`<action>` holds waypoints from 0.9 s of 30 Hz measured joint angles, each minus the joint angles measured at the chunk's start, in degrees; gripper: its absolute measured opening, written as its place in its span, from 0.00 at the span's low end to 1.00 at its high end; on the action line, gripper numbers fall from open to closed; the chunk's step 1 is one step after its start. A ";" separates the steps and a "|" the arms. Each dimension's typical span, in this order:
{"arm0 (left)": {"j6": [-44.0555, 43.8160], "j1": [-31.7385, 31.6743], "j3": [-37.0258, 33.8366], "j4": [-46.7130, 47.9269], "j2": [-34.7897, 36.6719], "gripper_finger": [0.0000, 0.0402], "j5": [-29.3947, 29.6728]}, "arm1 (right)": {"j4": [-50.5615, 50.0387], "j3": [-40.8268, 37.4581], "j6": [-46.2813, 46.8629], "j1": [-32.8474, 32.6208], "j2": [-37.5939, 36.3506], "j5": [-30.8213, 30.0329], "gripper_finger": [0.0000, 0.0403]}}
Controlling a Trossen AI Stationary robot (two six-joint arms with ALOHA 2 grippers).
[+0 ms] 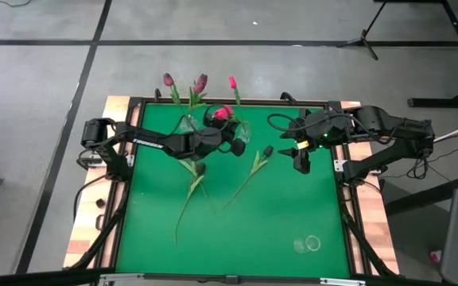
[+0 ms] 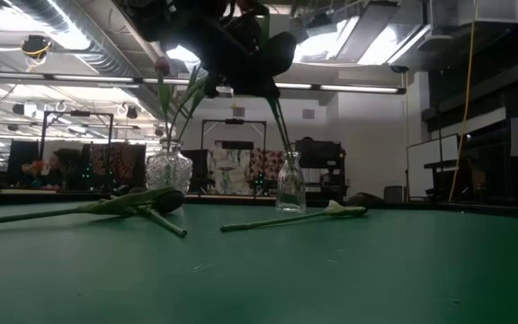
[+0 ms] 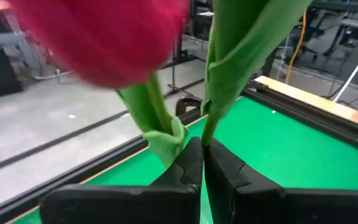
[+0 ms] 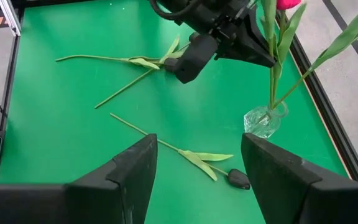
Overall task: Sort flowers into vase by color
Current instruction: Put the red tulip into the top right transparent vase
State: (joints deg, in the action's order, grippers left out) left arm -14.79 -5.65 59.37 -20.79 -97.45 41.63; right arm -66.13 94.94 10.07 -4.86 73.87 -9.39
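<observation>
Table [image 1: 237, 214]: green mat in a dark frame, wood edging on both sides.

Left gripper [image 1: 223, 127]: reaches from the left side to the far-centre area, over the vases. Fingers [image 3: 188, 165] pressed together, pinching the green stem of a pink flower [image 1: 223, 113]. Left wrist view shows the bloom [image 3: 98, 37] close up, with leaves wrapped round the stem just above the fingertips. In the right wrist view the stem hangs down toward the small vase [image 4: 265, 120]; can't tell whether its end is inside the neck.

Right gripper [image 1: 301, 159]: hovers over the right part of the mat, near the far edge. Fingers [image 4: 129, 168] part open, holding nothing.

Vases, 2 pcs, clear glass, far-centre of the mat:
- round cut-glass vase [image 2: 168, 169], w/ stems standing in it; purple heads [image 1: 200, 82] lean out past the far edge.
- small narrow vase [image 2: 290, 183], one pink flower [image 1: 233, 82] leaning out of it.

Loose flowers on the mat, dark heads:
- one [image 1: 254, 165] lying between the two grippers, head toward the right gripper, stem running toward the near side.
- two [image 1: 192, 181] lying crossed below the left arm, long stems trailing, one toward the near-left, the other toward the near-right.

Misc.: small clear round item [image 1: 310, 243] near the near-right corner, type unclear.
</observation>
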 joint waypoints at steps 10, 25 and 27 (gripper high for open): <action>-3.14 -2.75 0.00 -0.23 0.00 0.01 -10.32 | -0.02 0.00 -0.07 0.00 0.00 0.00 0.58; -3.16 -2.20 0.00 -0.09 0.00 0.29 -14.60 | -0.02 0.00 -1.33 0.00 0.00 0.00 0.58; -4.62 -2.20 0.00 1.03 0.02 0.33 -14.60 | -0.02 0.00 -1.39 0.00 0.00 0.00 0.58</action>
State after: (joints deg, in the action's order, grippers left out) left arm -19.42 -7.86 59.37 -19.76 -97.43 27.03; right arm -66.15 94.94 8.67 -4.86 73.87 -9.39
